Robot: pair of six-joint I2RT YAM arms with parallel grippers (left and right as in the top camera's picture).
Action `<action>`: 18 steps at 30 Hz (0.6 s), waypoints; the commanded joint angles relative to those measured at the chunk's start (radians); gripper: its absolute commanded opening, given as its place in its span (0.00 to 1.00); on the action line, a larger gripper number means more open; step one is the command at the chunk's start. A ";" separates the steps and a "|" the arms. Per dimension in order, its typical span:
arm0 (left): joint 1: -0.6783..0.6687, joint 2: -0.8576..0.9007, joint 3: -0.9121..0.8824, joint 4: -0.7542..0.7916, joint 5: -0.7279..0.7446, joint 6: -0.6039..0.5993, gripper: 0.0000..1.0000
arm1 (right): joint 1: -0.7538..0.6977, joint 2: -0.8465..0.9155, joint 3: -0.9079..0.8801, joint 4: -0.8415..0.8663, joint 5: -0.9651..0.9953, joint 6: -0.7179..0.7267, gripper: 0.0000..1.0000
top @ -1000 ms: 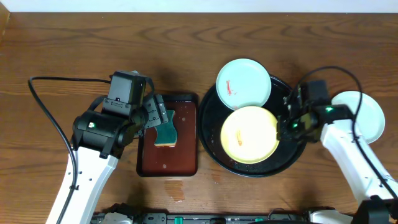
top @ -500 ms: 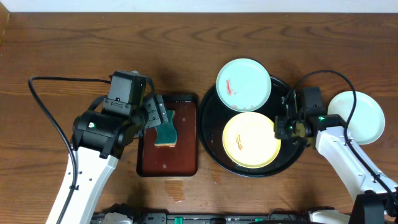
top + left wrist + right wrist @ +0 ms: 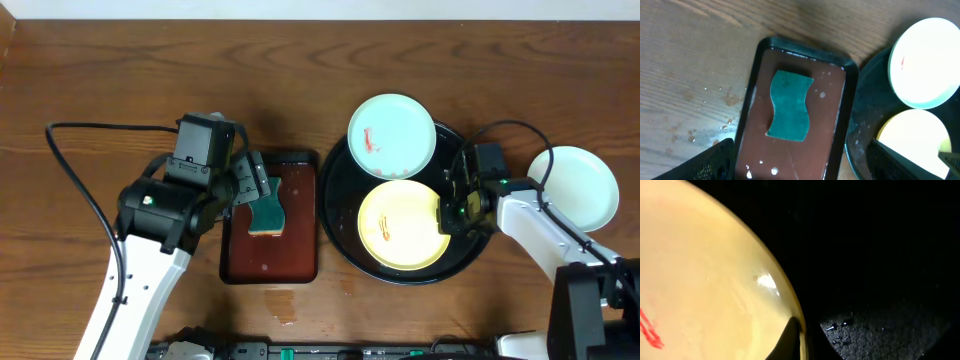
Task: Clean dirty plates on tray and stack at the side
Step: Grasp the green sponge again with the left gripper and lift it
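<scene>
The black tray (image 3: pixel 336 200) holds a pale yellow plate (image 3: pixel 398 228) with a red smear, lying flat. A mint-white plate (image 3: pixel 391 135) with a red smear rests on the tray's far rim. A second mint-white plate (image 3: pixel 578 188) lies on the table to the right. My right gripper (image 3: pixel 447 212) is shut on the yellow plate's right rim. The right wrist view shows a finger on that rim (image 3: pixel 799 325), the yellow plate (image 3: pixel 705 280) and the tray (image 3: pixel 880 255). My left gripper (image 3: pixel 250 190) is open and empty above the sponge.
A teal sponge (image 3: pixel 266 213) lies in a wet red-brown rectangular tray (image 3: pixel 290 255) left of the black tray. The left wrist view shows the sponge (image 3: pixel 790 105), the red-brown tray (image 3: pixel 830 140), and water drops on the wood beside it.
The yellow plate has come down from a raised, tilted hold to lie flat in the tray. My right gripper has moved a little left with it. The left arm has not moved.
</scene>
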 commanded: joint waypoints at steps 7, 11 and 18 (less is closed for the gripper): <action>-0.042 0.123 -0.153 0.029 0.013 0.002 0.75 | 0.010 0.013 -0.001 0.026 0.022 -0.002 0.01; -0.043 0.224 -0.257 0.154 0.013 0.004 0.66 | 0.010 0.013 -0.001 0.025 0.025 -0.002 0.01; -0.043 0.438 -0.318 0.360 0.014 0.006 0.53 | 0.010 0.013 -0.001 0.022 0.025 -0.001 0.01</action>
